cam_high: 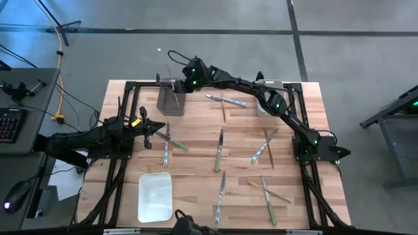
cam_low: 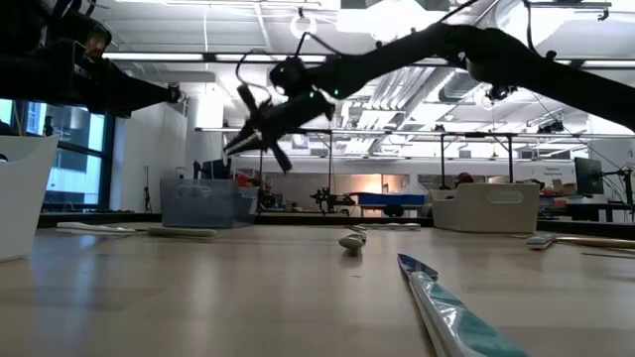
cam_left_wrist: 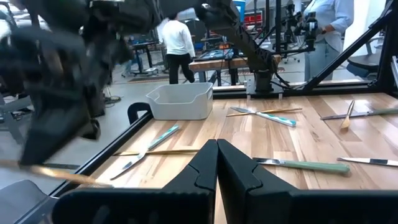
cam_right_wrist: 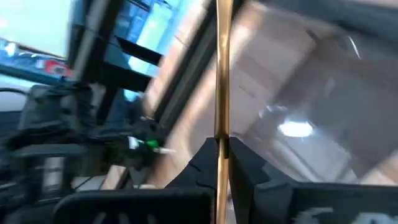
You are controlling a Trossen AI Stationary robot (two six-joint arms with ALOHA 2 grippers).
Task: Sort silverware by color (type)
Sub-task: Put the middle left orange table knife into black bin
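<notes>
A wooden worktop [cam_high: 196, 163] seen from directly above, with cutlery scattered across it and two dark robot arms reaching over it.

At the near edge lies a clear rectangular bin [cam_high: 155, 196]. Just beyond it, spread over the near half, are several green-handled knives [cam_high: 219, 151] and pale-teal utensils [cam_high: 261, 150], lying flat and apart from one another, some crossed by thin brown sticks [cam_high: 269, 191]. From worktop height, one pale-teal knife [cam_low: 451, 309] lies closest to the camera, its tip pointing away.

In the middle distance on the left side, the left claw [cam_high: 159, 130] hovers above the worktop with its two fingers pressed fully together and nothing between them. A green-handled knife [cam_high: 171, 141] lies just beside it.

At the far edge, the right arm stretches across from the right side to the far left corner. The right claw [cam_high: 177, 82] is clamped tight on a brown stick [cam_right_wrist: 222, 74], which it holds above a dark grey bin [cam_high: 171, 96]. The wrist camera shows the stick [cam_right_wrist: 222, 74] rising straight from between the closed fingers.

Also at the far edge, a pale-teal utensil [cam_high: 227, 100] lies crossed over a brown stick near the middle, and a white bin [cam_high: 269, 98] sits toward the right, partly hidden under the arm.

People stand in the room beyond the worktop.
</notes>
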